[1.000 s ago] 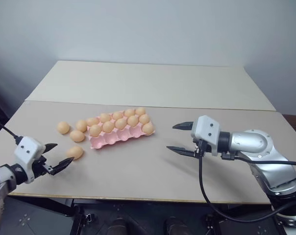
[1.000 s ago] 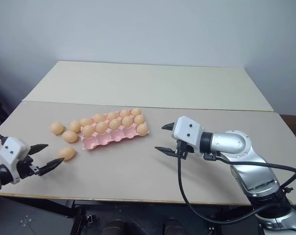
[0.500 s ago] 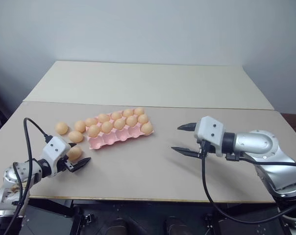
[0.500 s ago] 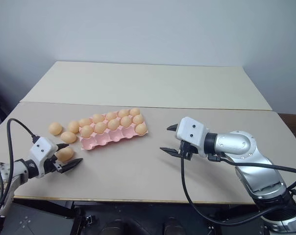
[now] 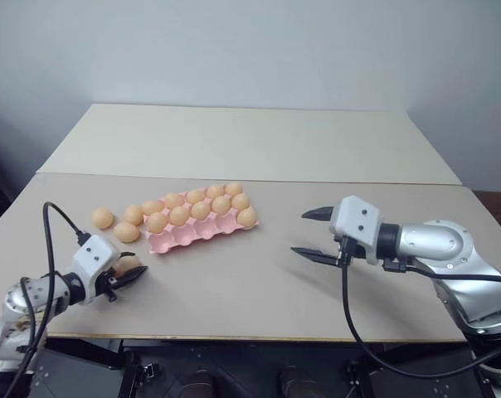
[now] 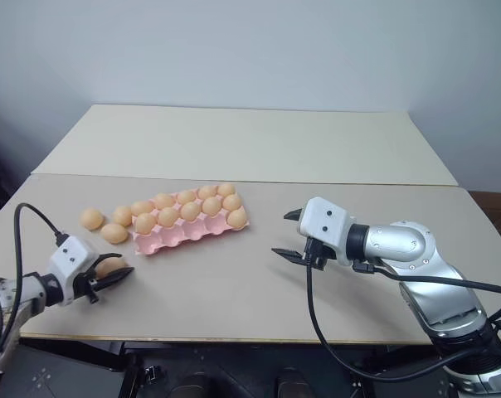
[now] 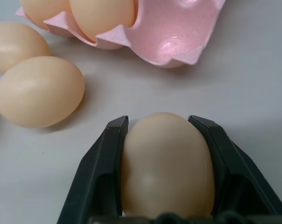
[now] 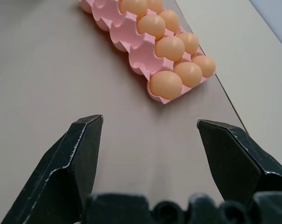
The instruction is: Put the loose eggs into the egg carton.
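My left gripper is shut on a loose egg near the table's front left, low over the tabletop; the tan egg fills the gap between the black fingers. Three more loose eggs lie on the table just left of the egg carton, a pink tray. Its two far rows hold several eggs and its near row of cups shows bare but for an egg at the right end. My right gripper hangs open above the table to the right of the carton, with nothing between its fingers.
The beige table has a second table butted against its far edge, with a seam between them. The front edge runs close under my left gripper. A black cable droops from the right wrist.
My left gripper moved in around the nearest loose egg with its fingers open, then shut on it. The right arm has shifted a little to the right.
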